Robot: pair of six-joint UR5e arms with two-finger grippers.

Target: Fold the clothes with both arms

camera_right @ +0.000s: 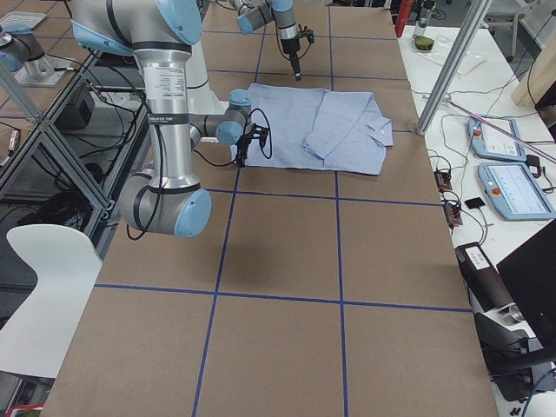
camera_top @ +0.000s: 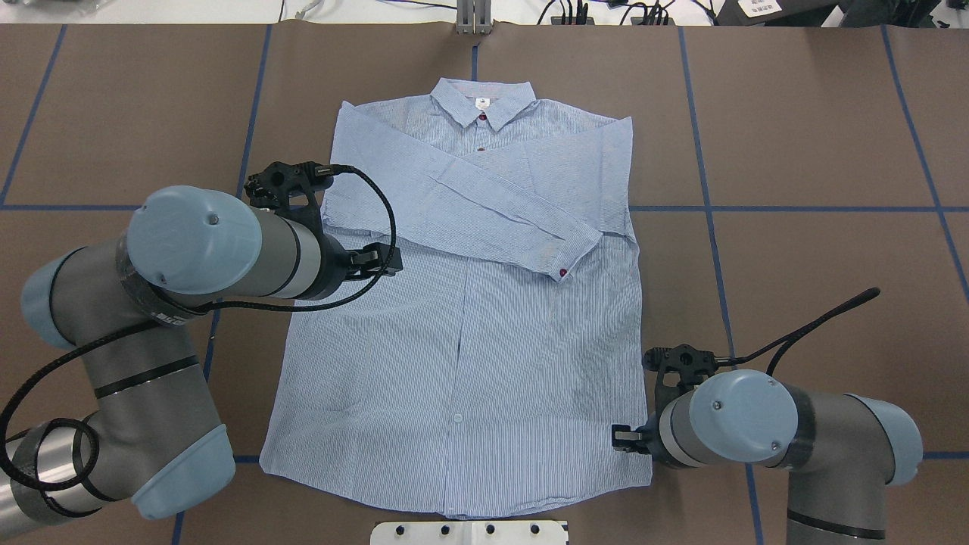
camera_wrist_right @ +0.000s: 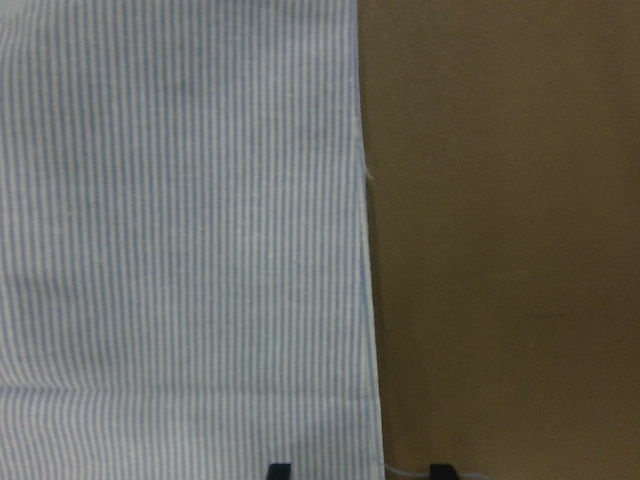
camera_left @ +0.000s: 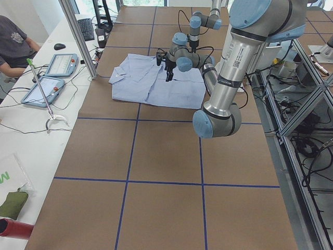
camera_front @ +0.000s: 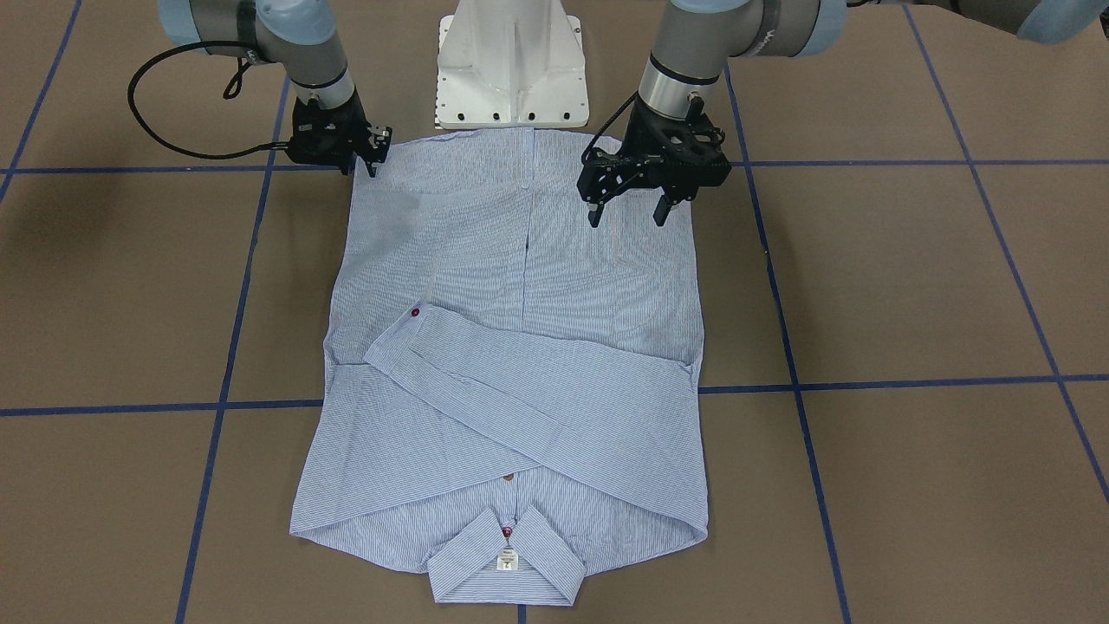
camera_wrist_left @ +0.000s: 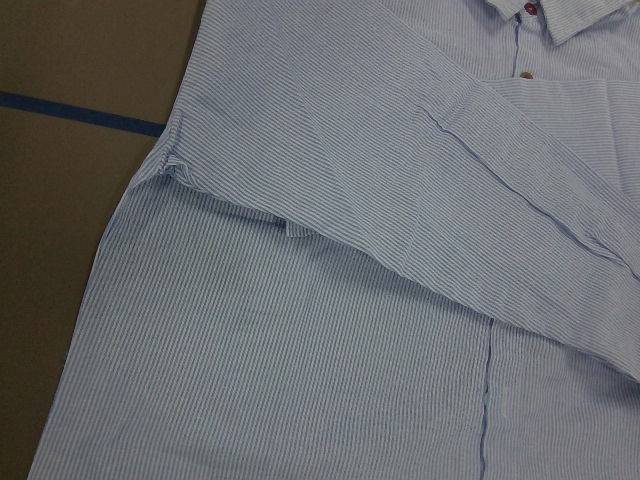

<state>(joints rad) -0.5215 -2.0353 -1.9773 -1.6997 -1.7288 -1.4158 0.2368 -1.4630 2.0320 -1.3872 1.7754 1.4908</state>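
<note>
Both sleeves (camera_front: 537, 381) lie crossed on the shirt (camera_front: 520, 260), flat mid-frame with collar (camera_front: 507, 572) at bottom, so the hem fold looks next: right gripper (camera_front: 366, 163), jaws apart at the upper-left hem corner (camera_wrist_right: 355, 440), and left gripper (camera_front: 627, 212), spread over upper-right cloth, must pinch and lift together.

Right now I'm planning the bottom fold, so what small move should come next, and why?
Probably bring the left gripper back and down to its own hem corner of the striped shirt. It hangs open above the shirt body, while the right gripper sits open at the opposite hem corner.
</note>
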